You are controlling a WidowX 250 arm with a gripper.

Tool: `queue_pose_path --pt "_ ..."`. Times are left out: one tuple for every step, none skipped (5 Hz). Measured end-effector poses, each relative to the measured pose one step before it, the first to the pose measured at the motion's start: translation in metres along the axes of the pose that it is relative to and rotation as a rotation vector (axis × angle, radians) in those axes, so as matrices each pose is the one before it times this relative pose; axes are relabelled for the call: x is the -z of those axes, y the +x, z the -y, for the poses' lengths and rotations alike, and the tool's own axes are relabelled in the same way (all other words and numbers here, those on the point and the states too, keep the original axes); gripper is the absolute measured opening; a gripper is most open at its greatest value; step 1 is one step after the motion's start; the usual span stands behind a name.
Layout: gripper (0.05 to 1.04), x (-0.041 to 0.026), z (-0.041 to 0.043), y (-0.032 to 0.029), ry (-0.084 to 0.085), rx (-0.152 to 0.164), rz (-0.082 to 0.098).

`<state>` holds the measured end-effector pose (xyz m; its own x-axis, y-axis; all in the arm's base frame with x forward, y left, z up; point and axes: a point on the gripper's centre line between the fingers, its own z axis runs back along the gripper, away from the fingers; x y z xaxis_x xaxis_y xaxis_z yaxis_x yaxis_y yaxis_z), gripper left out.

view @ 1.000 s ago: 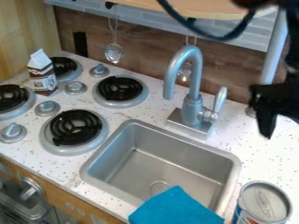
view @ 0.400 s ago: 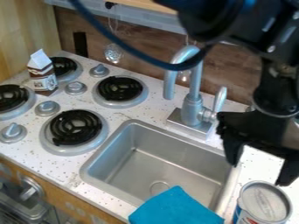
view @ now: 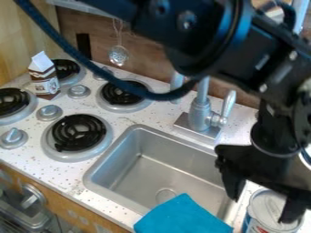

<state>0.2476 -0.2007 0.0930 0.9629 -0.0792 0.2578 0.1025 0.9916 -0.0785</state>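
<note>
Hand (view: 263, 196), black, two-fingered: fingers apart, nothing clamped between them. Nearest object: cylindrical metal can with a pale lid and blue-and-white side (view: 265, 208), upright on the white speckled surface (view: 137, 119), right of the steel sink (view: 182, 158). Can lies below the hand in view, one finger overlapping its lid's right side, the other left of it. Vertical gap: cannot tell. Can's base cut off by the lower edge.

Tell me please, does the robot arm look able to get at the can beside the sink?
Probably yes: the gripper hangs open near the can, and nothing lies on its lid. The blue cloth leaves it uncovered. Whether the opening fits, I cannot tell.
</note>
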Motion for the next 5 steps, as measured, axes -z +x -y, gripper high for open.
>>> queue_pose_path --pt "0.997 0.02858 0.00303 -0.01786 0.0175 0.0215 -0.0615" --pt "0.997 0.02503 0.00608 -0.00857 0.0159 0.0264 -0.0378" --pt "0.997 0.02456 0.00810 0.00204 0.0146 0.0320 0.0098" --pt "0.997 0.00324 0.00799 0.01000 -0.0086 0.0054 0.0282" --pt "0.997 0.00380 0.00267 0.00890 0.0102 0.0026 0.0221"
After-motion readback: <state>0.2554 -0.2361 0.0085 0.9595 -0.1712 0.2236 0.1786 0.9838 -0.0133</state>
